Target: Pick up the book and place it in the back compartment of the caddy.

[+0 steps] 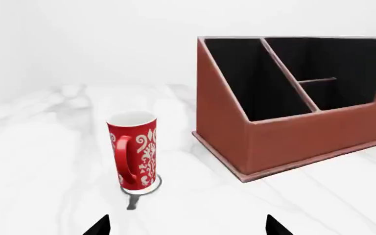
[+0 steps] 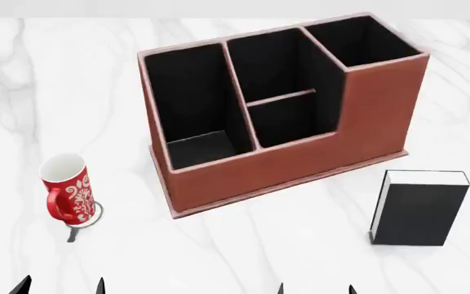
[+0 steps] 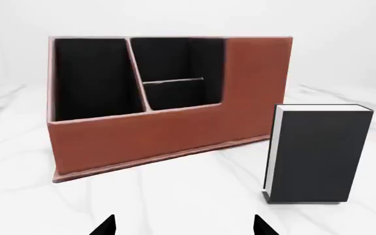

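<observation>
The black book stands upright on the white marble table, right of the caddy and apart from it; it also shows in the right wrist view. The reddish-brown caddy stands mid-table and shows in both wrist views. Its small low-walled back compartment lies between the long pocket and the tall square pocket, and is empty. My left gripper is open and empty, near the mug. My right gripper is open and empty, left of the book and short of it.
A red patterned mug stands left of the caddy, just ahead of my left gripper. The long pocket and tall square pocket are empty. Bare marble lies between both grippers and the caddy.
</observation>
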